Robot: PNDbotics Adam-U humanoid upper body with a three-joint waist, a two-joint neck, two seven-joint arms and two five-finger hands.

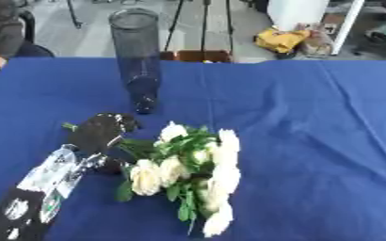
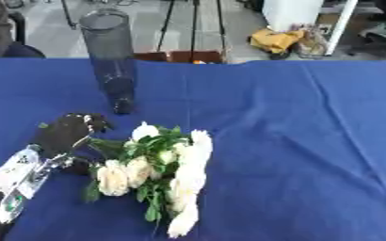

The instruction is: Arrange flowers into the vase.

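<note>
left hand (image 1: 101, 132) sits curled over the stems beside the white flowers (image 1: 192, 172); lift them upright and steer stems-first into the tall vase (image 1: 139, 61) behind the flowers.

Studio or lab: tripod legs (image 1: 176, 26) behind.

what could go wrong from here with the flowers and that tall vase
The vase is tall, narrow and standing free on the blue cloth, so a bump from the left hand or the stems could tip it. The flowers lie as a broad, leafy bunch, which may not fit the mouth in one go. The hand sits at the stem end, its hold hidden, so blooms might slip or drag when lifted.
</note>
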